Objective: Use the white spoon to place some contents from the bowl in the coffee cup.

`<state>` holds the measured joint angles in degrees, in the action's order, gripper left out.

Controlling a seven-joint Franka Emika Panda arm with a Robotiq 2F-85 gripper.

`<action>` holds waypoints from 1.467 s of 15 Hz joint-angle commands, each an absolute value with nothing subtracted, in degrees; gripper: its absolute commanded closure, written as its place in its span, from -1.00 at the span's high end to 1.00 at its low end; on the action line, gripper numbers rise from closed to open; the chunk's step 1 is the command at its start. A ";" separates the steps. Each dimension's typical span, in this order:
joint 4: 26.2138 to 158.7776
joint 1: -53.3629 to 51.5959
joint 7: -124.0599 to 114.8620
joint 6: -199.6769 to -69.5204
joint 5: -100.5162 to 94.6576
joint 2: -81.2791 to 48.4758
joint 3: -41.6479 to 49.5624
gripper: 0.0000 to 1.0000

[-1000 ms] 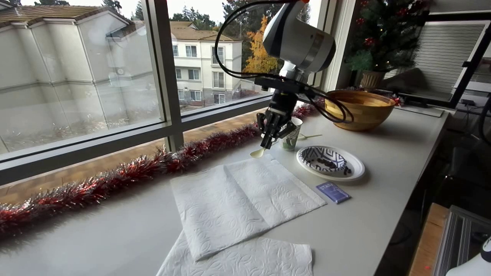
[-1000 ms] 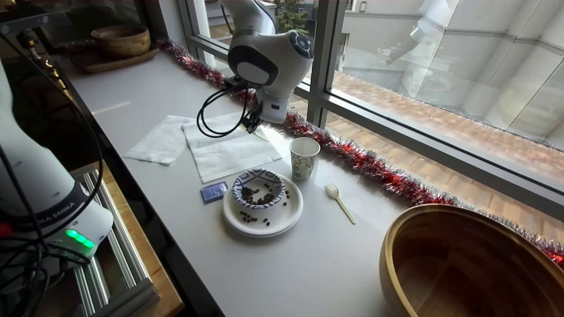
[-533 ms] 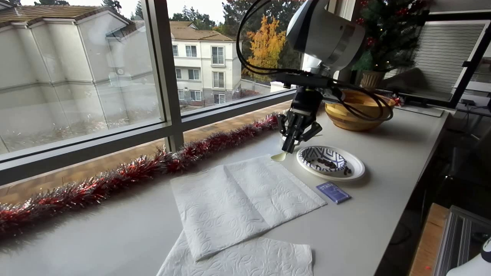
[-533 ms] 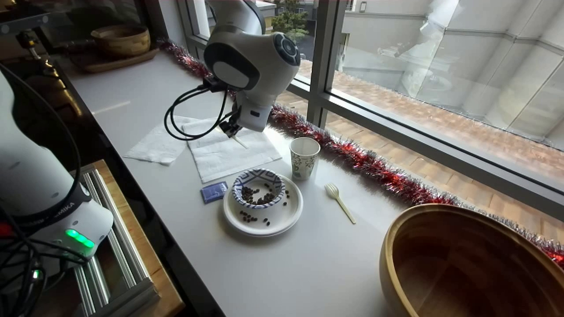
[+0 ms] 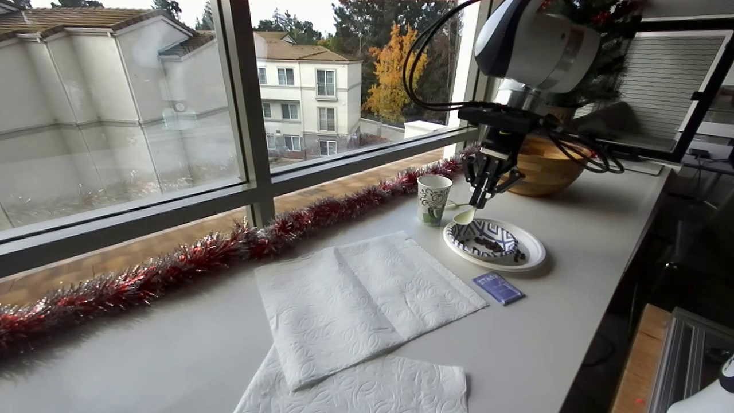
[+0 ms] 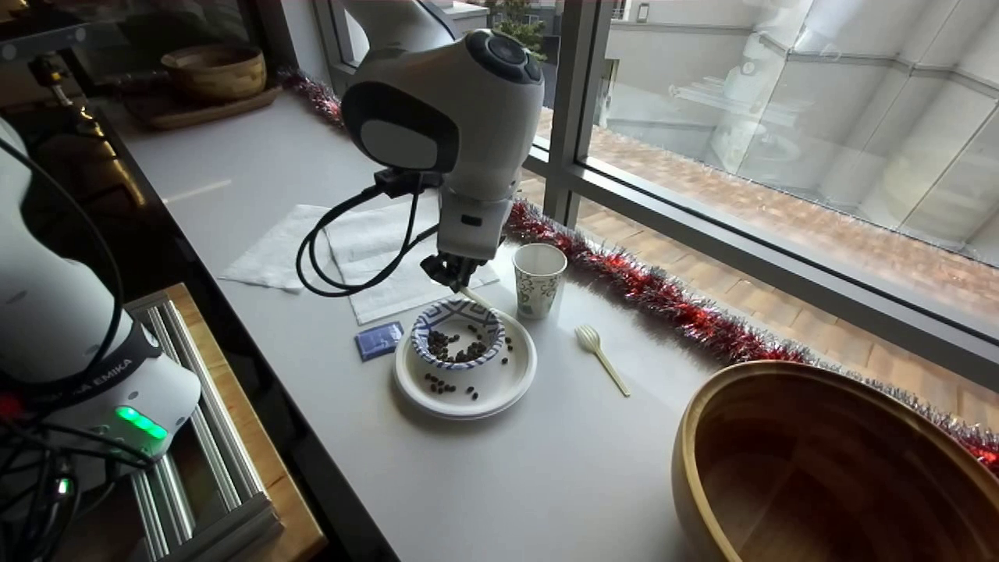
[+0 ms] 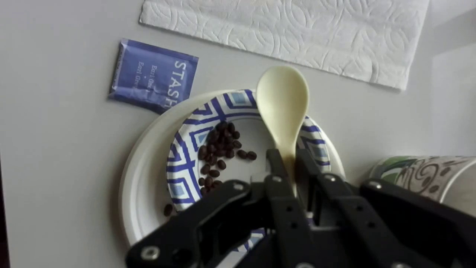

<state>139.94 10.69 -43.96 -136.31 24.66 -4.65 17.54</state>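
My gripper [image 7: 288, 156] is shut on the handle of the white spoon [image 7: 284, 98], a pale yellowish spoon with nothing visible in its scoop. In the wrist view the spoon extends over the edge of the bowl [image 7: 179, 190], a blue-and-white patterned paper bowl. Dark beans [image 7: 223, 143] lie inside the bowl, mostly towards one side. In both exterior views the gripper [image 5: 477, 202] hovers above the bowl [image 6: 456, 312], scoop near its rim; whether they touch I cannot tell. The coffee cup [image 5: 434, 198], patterned paper, stands upright beside the bowl; the wrist view cuts part of it off.
Beneath the bowl is a white plate [image 6: 499, 394] with several loose beans. A purple tea packet [image 7: 154, 76] and paper towels [image 5: 367, 287] lie close by. A pale fork [image 6: 601, 359] rests near the cup. The large wooden bowl [image 6: 827, 460] and red tinsel [image 6: 648, 289] flank the area.
My gripper has carried the spoon from beyond the cup, near the paper towel, across to above the bowl. It stays shut on the handle. Cup, bowl and plate have not moved.
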 commanded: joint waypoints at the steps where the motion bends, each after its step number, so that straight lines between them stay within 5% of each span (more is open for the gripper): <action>1: 139.90 11.98 -44.68 -136.50 23.34 -4.14 16.60 -0.74; 3: 139.91 11.99 -44.99 -136.57 22.77 -3.78 16.60 -0.74; 4: 139.93 11.96 -45.02 -136.60 22.73 -3.78 16.57 -0.93; 22: 140.29 4.73 -78.21 -153.12 -16.20 -13.67 23.21 -0.93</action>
